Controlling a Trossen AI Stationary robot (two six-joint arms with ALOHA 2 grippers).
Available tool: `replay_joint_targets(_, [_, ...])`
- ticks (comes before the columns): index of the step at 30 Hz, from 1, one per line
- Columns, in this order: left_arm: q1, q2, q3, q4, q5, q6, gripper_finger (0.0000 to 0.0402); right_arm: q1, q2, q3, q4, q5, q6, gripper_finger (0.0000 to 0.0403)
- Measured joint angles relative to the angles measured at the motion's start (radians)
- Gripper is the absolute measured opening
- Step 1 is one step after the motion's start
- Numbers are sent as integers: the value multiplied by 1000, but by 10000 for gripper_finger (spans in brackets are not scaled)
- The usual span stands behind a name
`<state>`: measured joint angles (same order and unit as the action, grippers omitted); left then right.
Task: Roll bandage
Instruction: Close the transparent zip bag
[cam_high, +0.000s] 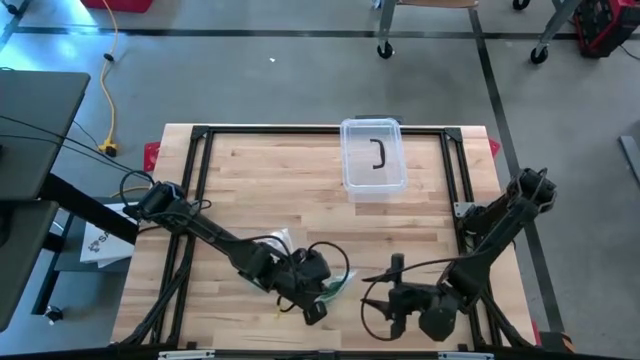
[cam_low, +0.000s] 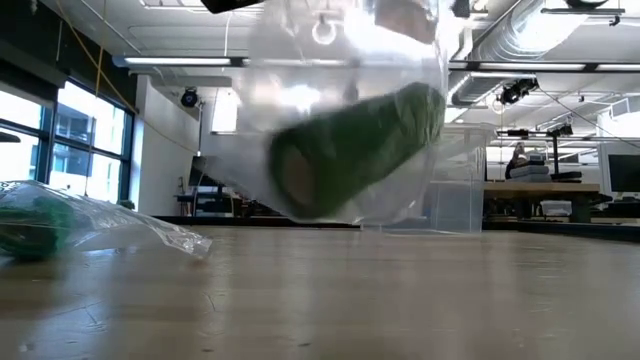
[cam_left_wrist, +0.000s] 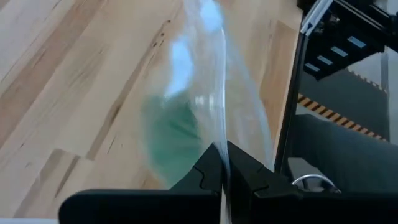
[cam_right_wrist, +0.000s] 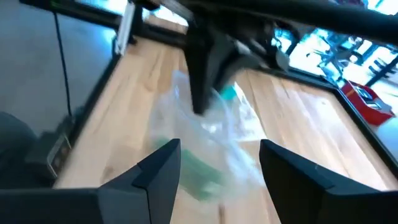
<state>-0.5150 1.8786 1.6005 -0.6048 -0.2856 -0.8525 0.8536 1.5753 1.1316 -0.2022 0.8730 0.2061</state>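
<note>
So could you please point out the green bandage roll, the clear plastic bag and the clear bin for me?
green bandage roll (cam_low: 355, 150): low view, middle of its side.
clear plastic bag (cam_left_wrist: 217, 74): left wrist view, upper film.
clear bin (cam_high: 373, 184): high view, near rim.

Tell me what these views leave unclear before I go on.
- Green bandage roll inside the clear plastic bag: low view blurs it, so its end is unreadable.
- Left gripper, shut on the bag: the bag's top is cut off in the low view.
- Second green item in plastic: cropped at the low view's edge.
- Clear plastic bin: its dark content is too small to identify.
</note>
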Motion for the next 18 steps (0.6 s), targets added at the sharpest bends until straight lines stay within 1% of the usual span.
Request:
replay_joint_targets(3, [-9, 0, 0, 4, 1, 12, 0, -5, -12, 0, -83, -13, 46, 208])
replay_joint_targets(8, [-18, 0, 0, 5, 2, 28, 0, -40, 0, 0, -113, -133, 56, 208])
replay_joint_targets(11, [-25, 0, 0, 5, 5, 46, 0, -61, 14, 0, -144, -144, 56, 208])
replay_joint_targets(15, [-39, 0, 0, 5, 40, 72, 0, -81, 14, 0, -229, -151, 78, 208])
replay_joint_targets(18, [-52, 0, 0, 5, 40, 94, 0, -83, 15, 0, -245, -173, 85, 208])
